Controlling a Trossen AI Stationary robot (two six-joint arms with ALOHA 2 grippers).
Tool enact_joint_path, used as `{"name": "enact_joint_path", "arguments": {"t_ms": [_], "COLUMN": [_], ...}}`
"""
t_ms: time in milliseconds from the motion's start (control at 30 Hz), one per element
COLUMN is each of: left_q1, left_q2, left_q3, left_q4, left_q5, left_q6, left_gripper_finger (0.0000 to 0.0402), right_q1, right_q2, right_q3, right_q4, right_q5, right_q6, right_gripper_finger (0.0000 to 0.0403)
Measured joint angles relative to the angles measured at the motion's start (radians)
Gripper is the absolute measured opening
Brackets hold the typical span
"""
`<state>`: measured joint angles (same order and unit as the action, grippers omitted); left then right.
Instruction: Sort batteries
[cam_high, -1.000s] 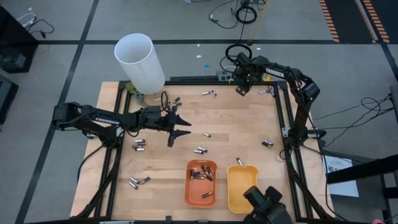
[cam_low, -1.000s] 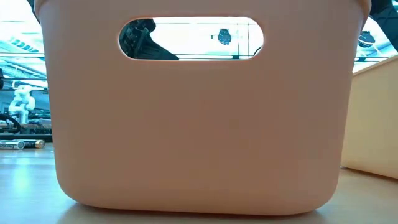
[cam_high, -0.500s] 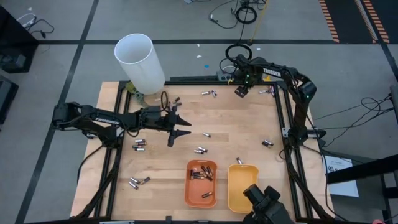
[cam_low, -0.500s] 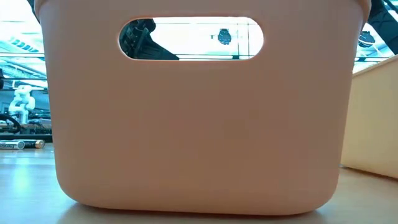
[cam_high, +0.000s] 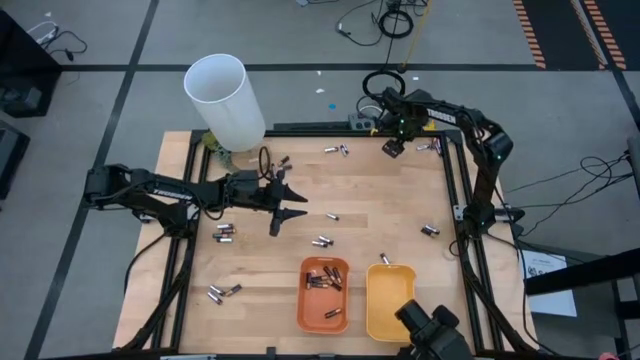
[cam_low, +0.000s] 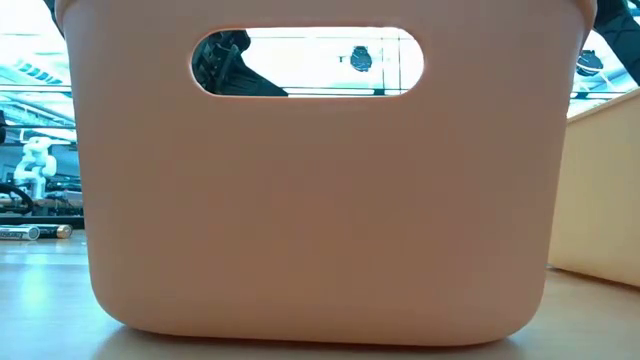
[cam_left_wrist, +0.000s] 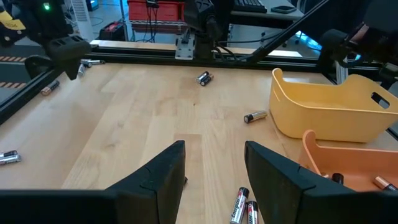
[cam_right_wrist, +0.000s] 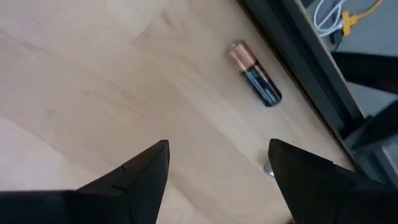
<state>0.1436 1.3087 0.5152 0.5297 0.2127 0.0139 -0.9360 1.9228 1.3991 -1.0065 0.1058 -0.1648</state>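
While your left gripper (cam_high: 285, 208) has stayed parked mid-table, fingers apart and empty, the high view shows your right gripper (cam_high: 393, 147) has barely moved at the far edge near the right corner. Batteries (cam_high: 320, 241) lie scattered over the table (cam_high: 380, 200); several sit in the orange tray (cam_high: 308, 310), none visible in the yellow tray (cam_high: 388, 305).

Low view: the orange tray wall blocks nearly everything.

Left wrist: open fingers (cam_left_wrist: 155, 177) over bare wood, batteries (cam_left_wrist: 242, 205) just beside them.

Right wrist: spread, empty jaws near a copper-ended cell (cam_right_wrist: 255, 74) by the frame. You don't look lined up for that pick yet.
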Motion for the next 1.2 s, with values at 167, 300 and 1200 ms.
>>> {"name": "enact_joint_path", "arguments": {"t_ms": [167,300,1200], "left_q1": [0.000,0.000,0.000], "left_q2": [0.000,0.000,0.000], "left_q3": [0.000,0.000,0.000], "left_q4": [0.000,0.000,0.000], "left_q5": [0.000,0.000,0.000], "left_q6": [0.000,-0.006,-0.005], "left_gripper_finger": [0.0177,0.0177,0.0177], "right_q1": [0.000,0.000,0.086], "right_q2": [-0.006,-0.006,-0.050], "right_q3": [0.000,0.000,-0.005], "right_q4": [0.016,0.030,-0.153], "right_q5": [-0.004,-0.005,0.001], "right_q6": [0.240,0.312,0.453], "right_gripper_finger": [0.0267,0.0267,0.0267]}}
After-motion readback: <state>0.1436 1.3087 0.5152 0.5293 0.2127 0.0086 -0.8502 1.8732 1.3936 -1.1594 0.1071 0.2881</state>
